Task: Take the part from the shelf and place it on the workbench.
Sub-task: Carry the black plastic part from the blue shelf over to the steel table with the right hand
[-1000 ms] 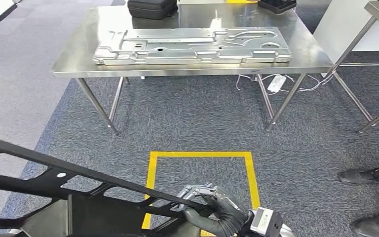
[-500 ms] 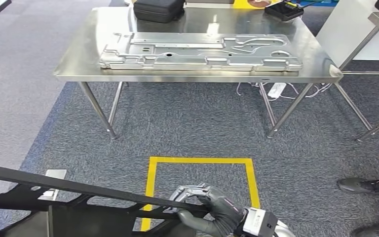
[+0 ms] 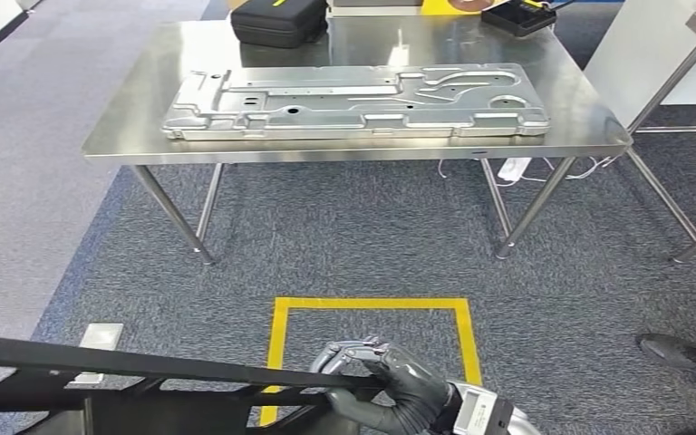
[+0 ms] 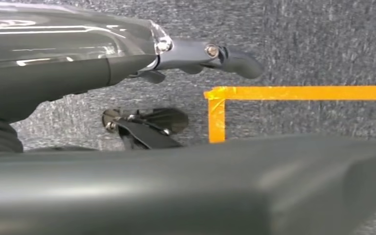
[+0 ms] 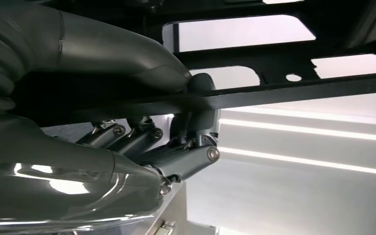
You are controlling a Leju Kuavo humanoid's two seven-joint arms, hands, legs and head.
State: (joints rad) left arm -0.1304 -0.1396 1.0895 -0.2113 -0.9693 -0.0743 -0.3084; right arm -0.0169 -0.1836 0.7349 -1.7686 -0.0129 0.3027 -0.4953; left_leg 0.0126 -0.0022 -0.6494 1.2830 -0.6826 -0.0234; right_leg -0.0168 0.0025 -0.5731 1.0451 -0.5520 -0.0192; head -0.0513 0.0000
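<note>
The right hand (image 3: 390, 391) at 6 o'clock grips the black frame part (image 3: 145, 381), low at 7 o'clock. The left hand's (image 4: 127, 58) hold is unclear. The surface (image 3: 127, 127) at 12 o'clock is well apart, so carrying and placing remain.

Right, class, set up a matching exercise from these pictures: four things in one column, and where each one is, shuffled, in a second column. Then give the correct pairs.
Things
1. black frame part
2. silver stamped panel
3. black case
4. yellow tape square

Places
A. on the carpet in front of the workbench
B. flat on the middle of the workbench
C. held by the right hand
D. at the far edge of the workbench

Pairs: 1-C, 2-B, 3-D, 4-A
</note>
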